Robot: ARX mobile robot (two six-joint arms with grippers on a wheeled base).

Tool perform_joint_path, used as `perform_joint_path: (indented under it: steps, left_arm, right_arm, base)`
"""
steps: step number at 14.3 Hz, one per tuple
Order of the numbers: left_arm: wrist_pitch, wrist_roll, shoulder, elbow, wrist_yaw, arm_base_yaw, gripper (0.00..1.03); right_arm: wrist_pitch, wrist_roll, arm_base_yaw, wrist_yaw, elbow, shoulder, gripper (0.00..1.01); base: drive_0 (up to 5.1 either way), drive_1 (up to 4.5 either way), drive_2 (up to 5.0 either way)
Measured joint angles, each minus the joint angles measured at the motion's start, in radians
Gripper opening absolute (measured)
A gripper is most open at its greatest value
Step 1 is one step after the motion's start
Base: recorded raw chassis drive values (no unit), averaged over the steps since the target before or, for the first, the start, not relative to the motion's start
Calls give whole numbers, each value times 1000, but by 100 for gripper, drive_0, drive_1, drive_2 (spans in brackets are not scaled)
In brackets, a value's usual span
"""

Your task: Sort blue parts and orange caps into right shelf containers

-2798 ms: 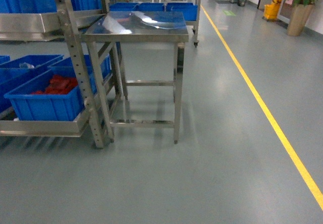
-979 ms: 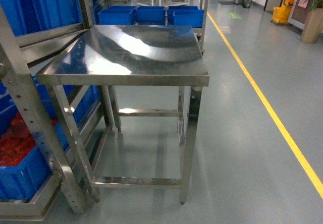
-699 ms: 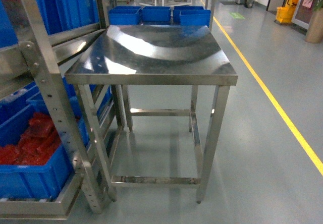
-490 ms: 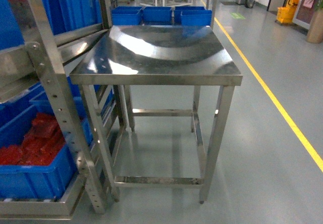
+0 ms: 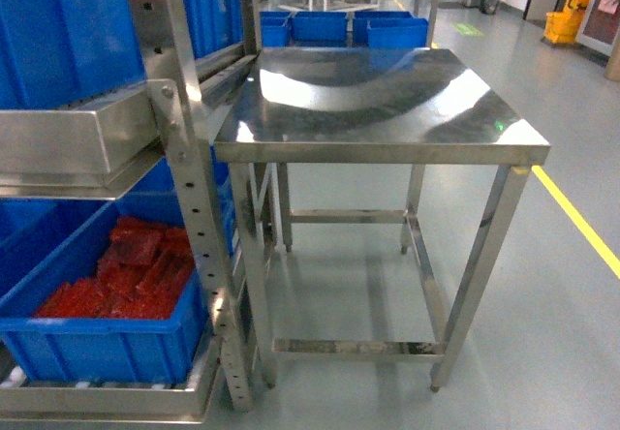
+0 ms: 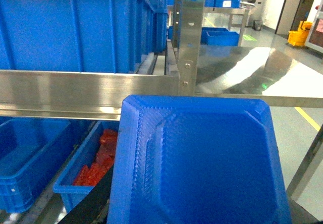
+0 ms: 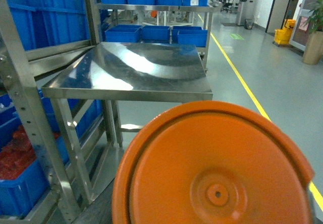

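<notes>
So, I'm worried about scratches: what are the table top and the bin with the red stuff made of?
Table top: apparently stainless steel, polished; it mirrors lights and blue crates. Bin: looks like moulded blue plastic, matte, with a thick rolled rim.

Steel table [image 5: 378,101] beside steel rack [image 5: 189,188] on grey floor [image 5: 572,333].

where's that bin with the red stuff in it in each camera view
Head: the bin of red material sits lower left, on the rack's bottom shelf.
Left wrist: bottom left, partly behind a blue tray.
Right wrist: far left edge, cropped.
Shared landmark: the steel table.
</notes>
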Motion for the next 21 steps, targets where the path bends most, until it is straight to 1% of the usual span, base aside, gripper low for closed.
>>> perform_joint_path:
  steps: [21]
  left_arm:
    - [2, 0, 0, 0, 0, 0, 43]
  right_arm:
    - [2, 0, 0, 0, 0, 0, 44]
  base:
    - [-500, 240, 240]
